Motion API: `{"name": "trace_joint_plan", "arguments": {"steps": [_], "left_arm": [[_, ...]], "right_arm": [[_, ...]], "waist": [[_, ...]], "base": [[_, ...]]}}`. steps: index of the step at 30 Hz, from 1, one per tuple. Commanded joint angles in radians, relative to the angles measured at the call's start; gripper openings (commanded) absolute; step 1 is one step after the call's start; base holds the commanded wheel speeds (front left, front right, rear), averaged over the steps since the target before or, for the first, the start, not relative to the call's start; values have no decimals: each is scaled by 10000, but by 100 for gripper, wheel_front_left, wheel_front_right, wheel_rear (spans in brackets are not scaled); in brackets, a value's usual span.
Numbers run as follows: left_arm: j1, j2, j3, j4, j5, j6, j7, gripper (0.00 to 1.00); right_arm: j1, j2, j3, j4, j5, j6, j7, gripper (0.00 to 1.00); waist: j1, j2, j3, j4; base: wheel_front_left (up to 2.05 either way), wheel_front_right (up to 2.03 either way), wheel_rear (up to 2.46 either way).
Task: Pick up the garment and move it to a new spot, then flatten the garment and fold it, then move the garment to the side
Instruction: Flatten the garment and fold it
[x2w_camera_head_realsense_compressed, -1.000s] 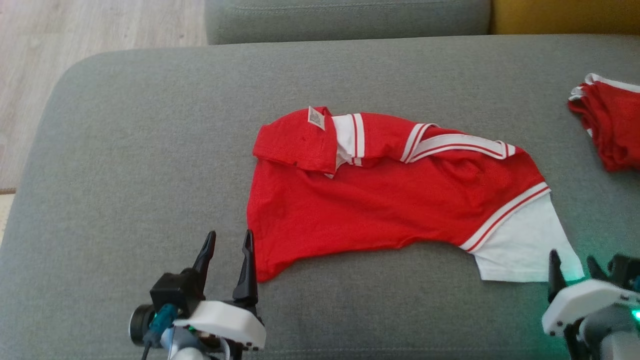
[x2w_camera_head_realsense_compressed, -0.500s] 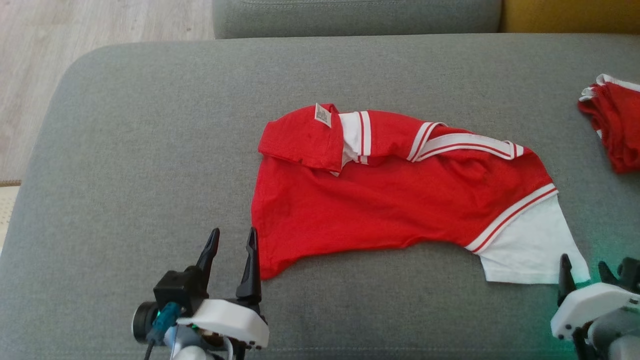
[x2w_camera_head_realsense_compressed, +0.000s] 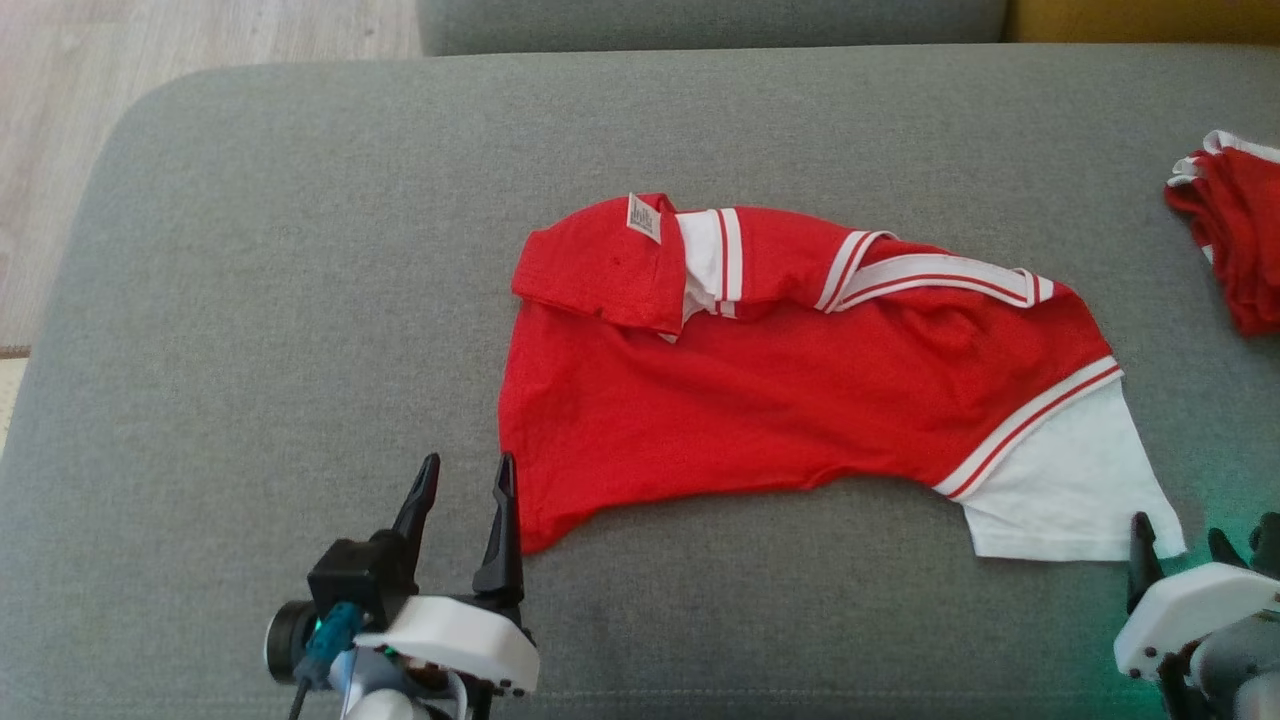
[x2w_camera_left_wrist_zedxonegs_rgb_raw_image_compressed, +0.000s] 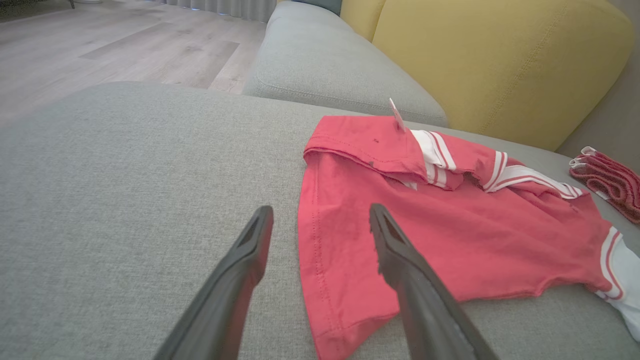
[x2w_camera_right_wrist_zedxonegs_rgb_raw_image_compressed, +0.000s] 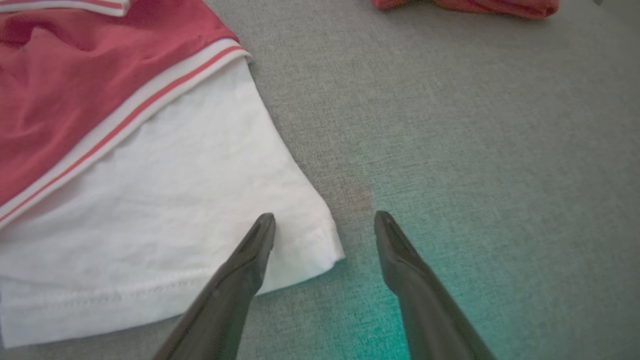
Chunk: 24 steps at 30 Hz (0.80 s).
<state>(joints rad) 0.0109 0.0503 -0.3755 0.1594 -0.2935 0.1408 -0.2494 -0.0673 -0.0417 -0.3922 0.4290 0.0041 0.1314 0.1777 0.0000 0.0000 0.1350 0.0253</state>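
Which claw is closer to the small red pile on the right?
Right. The right claw is below the red pile in the head view; the left claw lies far beyond the shirt.

We see a home living room: a grey upholstered sofa (x2w_camera_head_realsense_compressed: 300, 300), a yellow cushion (x2w_camera_left_wrist_zedxonegs_rgb_raw_image_compressed: 500, 65), pale wood-plank flooring (x2w_camera_left_wrist_zedxonegs_rgb_raw_image_compressed: 100, 45) beyond.

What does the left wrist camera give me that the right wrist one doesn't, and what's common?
Left wrist adds: yellow cushion, wood floor, the label on the shirt, and the open left gripper at its red edge. Right wrist adds: the shirt's white corner framed by the open right gripper, plus a green glow. Both: red shirt, grey sofa, folded red pile.
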Motion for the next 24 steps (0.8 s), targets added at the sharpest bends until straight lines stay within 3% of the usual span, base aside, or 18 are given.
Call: {"name": "trace_joint_plan", "arguments": {"steps": [1, 6, 9, 12, 17, 19, 20, 24], "left_arm": [[-489, -1, 273, -368, -86, 21, -124, 100], [-516, -1, 284, -328, -91, 12, -124, 100], [-531, -1, 291, -308, -88, 9, -124, 100], [-550, -1, 309, -291, -79, 0, -124, 100], [-559, -1, 358, -234, -62, -27, -124, 100], [-554, -1, 377, -212, -53, -45, -124, 100], [-550, -1, 388, -205, -49, -55, -124, 100], [-490, -1, 368, -188, -96, -105, -124, 100]], "right_arm": [[-75, -85, 275, -394, 97, -7, 57, 100], [-40, -85, 525, -422, 332, -7, 373, 99], [-10, -85, 671, -375, 537, -7, 560, 78], [-19, -85, 755, -232, 720, -7, 627, 47], [-123, -85, 833, 68, 927, -7, 506, 29], [-194, -85, 912, 92, 1064, -7, 299, 13], [-228, -85, 986, 76, 1163, -7, 180, 0], [-273, -85, 1374, -213, 1476, -7, -266, 0]], "waist": [[0, 0, 11, -1], [0, 0, 4, -8], [0, 0, -9, -14], [0, 0, -17, -21], [0, 0, -66, -27], [0, 0, -97, -30], [0, 0, -115, -35], [0, 0, -206, -72]], "base": [[0, 0, 0], [0, 0, 0], [0, 0, 0], [0, 0, 0], [0, 0, 0], [0, 0, 0], [0, 0, 0], [0, 0, 0]]}}
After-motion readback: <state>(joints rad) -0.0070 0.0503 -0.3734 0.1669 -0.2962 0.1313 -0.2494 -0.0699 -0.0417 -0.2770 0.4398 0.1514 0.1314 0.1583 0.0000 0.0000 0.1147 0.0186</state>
